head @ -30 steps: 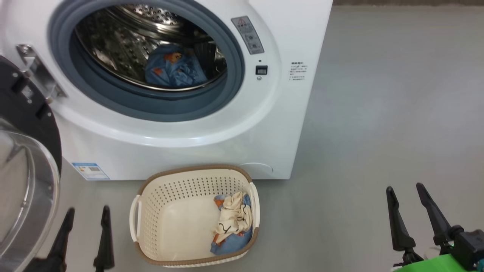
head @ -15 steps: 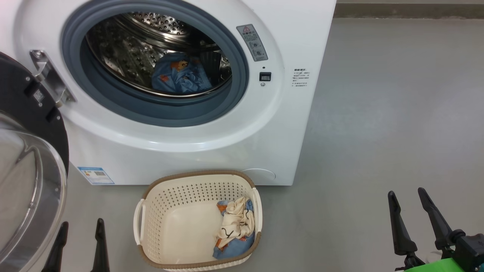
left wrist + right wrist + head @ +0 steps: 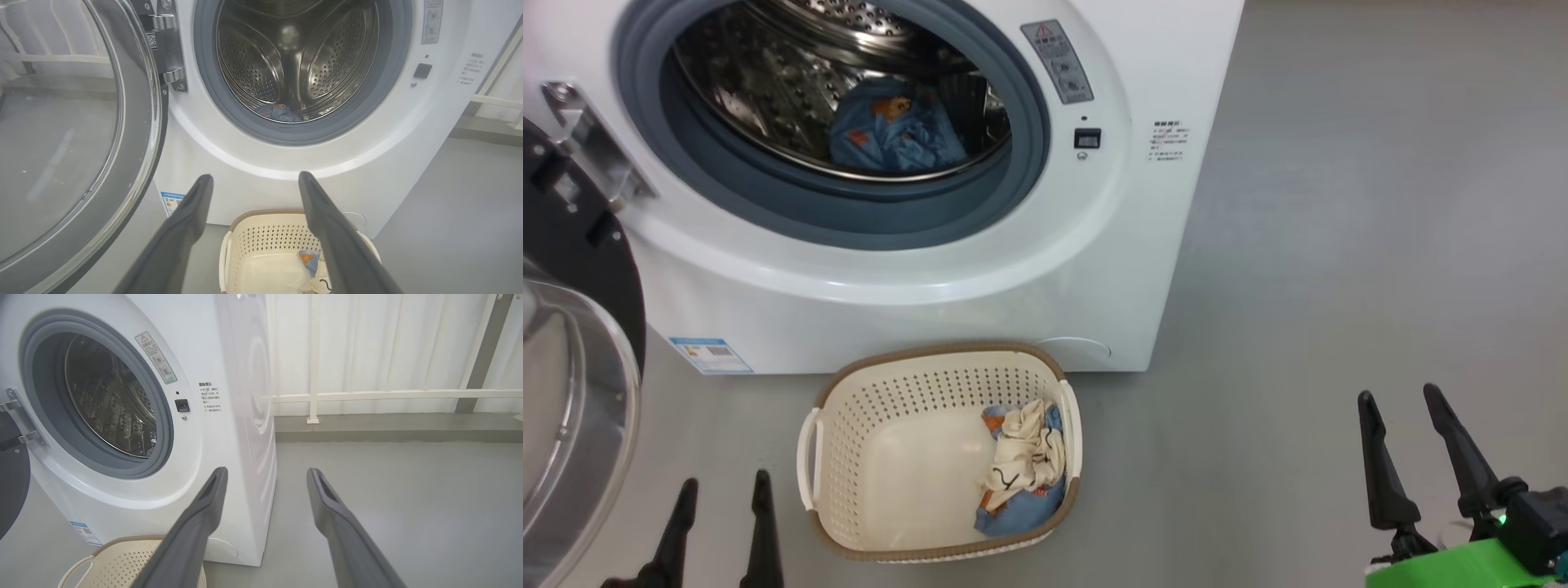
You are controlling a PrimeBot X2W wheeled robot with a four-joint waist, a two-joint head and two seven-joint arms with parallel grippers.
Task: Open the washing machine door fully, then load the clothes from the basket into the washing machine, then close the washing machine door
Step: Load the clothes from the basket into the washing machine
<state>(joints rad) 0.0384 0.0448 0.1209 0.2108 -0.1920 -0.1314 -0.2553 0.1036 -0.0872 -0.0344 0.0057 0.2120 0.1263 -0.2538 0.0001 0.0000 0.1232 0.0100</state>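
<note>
The white washing machine (image 3: 1013, 269) stands with its door (image 3: 572, 392) swung open to the left, glass bowl facing me. A light blue garment with orange prints (image 3: 894, 135) lies in the steel drum. The cream basket (image 3: 939, 351) sits on the floor in front. At its right side a cream garment (image 3: 1025, 457) lies over blue cloth (image 3: 1017, 510). My left gripper (image 3: 725, 478) hangs open left of the basket, beside the door. My right gripper (image 3: 1396, 393) is open far to the right over bare floor. In the left wrist view the open left gripper (image 3: 255, 176) points at the drum above the basket (image 3: 265, 245).
Grey floor (image 3: 1339, 245) stretches wide to the machine's right. In the right wrist view, past the open right gripper (image 3: 266, 470), a white railing (image 3: 367, 394) and a pale curtain stand above a low grey ledge (image 3: 388, 430).
The head view has shifted, so the whole scene sits a little differently in it. Both grippers stay open and low. The clothes and basket lie as before.
</note>
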